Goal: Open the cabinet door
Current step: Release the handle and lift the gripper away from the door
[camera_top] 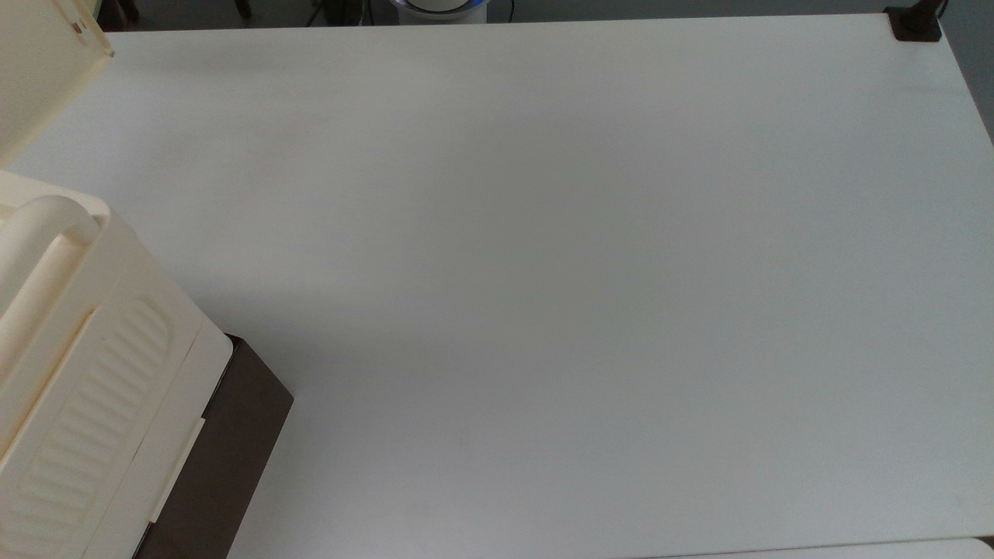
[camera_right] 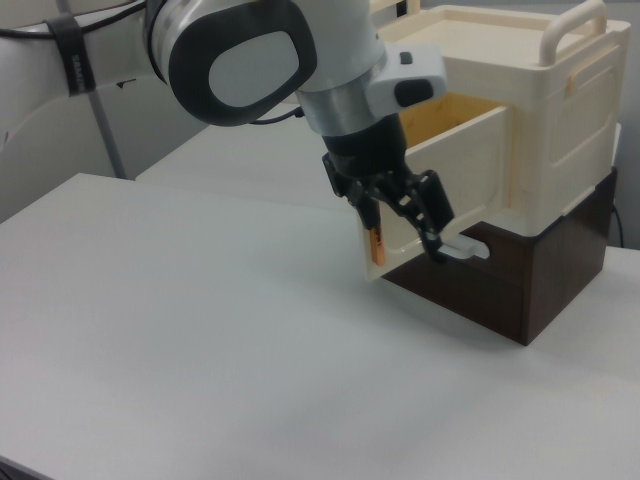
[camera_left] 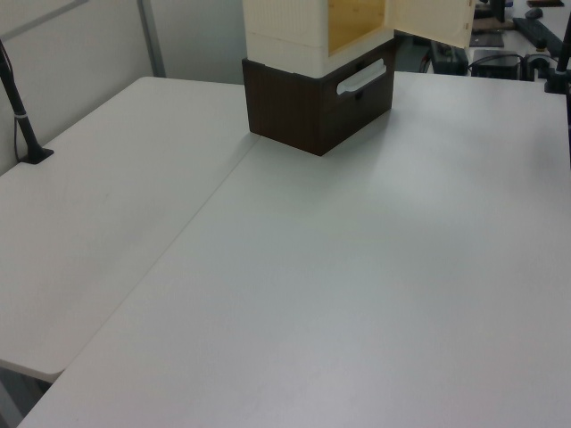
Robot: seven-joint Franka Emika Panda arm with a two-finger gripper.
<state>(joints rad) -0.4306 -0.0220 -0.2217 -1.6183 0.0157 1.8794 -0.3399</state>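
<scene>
One cabinet door [camera_right: 440,190] — cream, swung wide | gripper [camera_right: 402,232] — open at its edge

This is a robotics lab or test room. A wide, bare white bench [camera_top: 543,272] fills the middle of the top view. A black clamp-mounted stand [camera_left: 22,116] grips its edge at the left view's left. Grey partition walls [camera_left: 80,45] stand behind, and cluttered desks with dark equipment [camera_left: 500,40] sit at the left view's upper right.
</scene>
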